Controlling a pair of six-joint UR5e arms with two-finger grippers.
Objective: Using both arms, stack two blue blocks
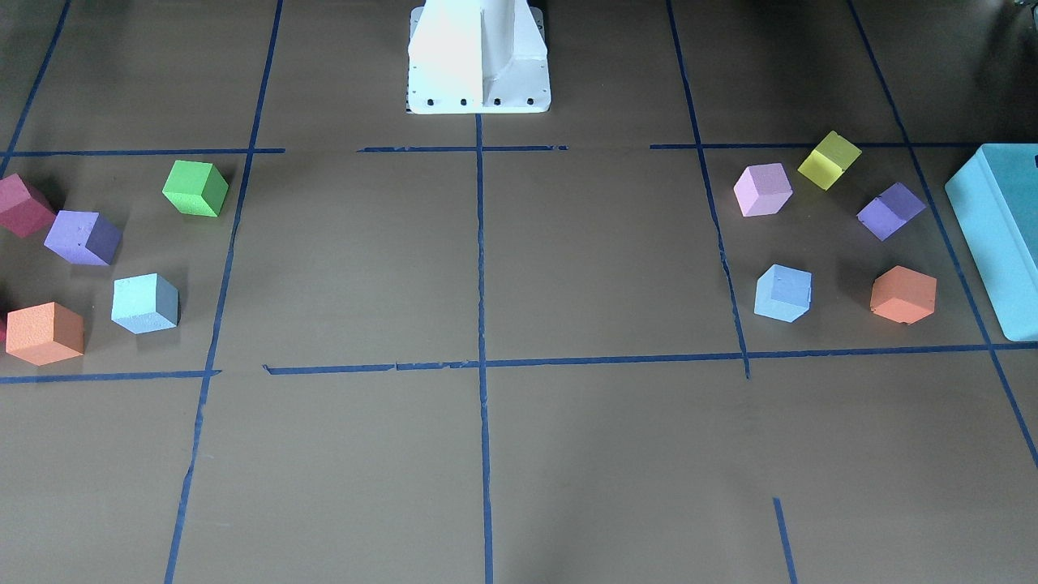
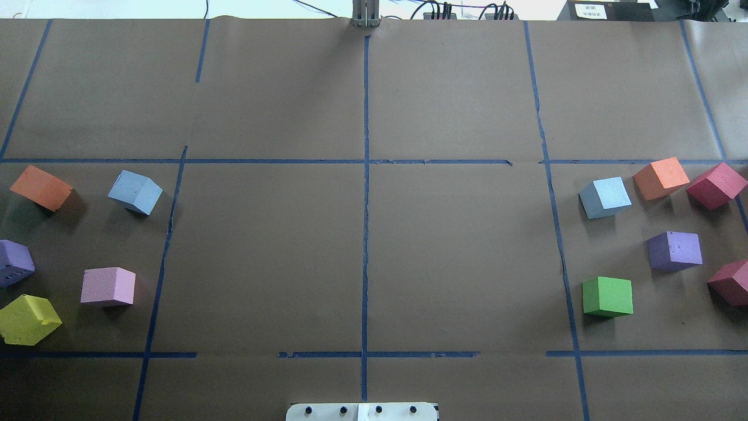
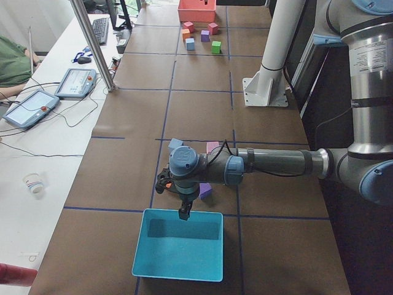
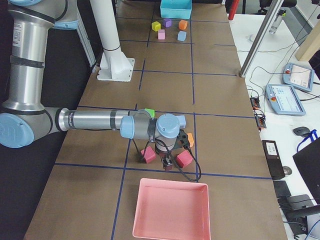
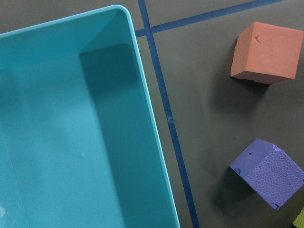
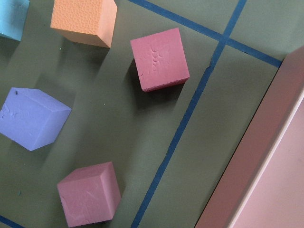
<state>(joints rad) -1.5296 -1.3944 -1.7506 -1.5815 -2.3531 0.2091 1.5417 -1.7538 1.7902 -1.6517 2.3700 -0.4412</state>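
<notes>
The brown-papered table (image 2: 456,257), gridded with blue tape (image 2: 366,234), carries two groups. Left end: a blue block (image 2: 135,192), orange cube (image 2: 41,187), purple cube (image 2: 14,263), pink cube (image 2: 108,286), yellow cube (image 2: 28,318), and a turquoise box (image 3: 177,274) outermost. Right end: the other blue block (image 2: 605,197), second orange cube (image 2: 661,177), second purple cube (image 2: 675,250), green cube (image 2: 608,296), two red cubes (image 2: 716,185) (image 2: 730,282), and a pink tray (image 4: 170,210) outermost.

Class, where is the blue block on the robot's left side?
In the overhead view, the left blue block lies at the left, just right of the orange cube, with the pink cube nearer the robot.
</notes>
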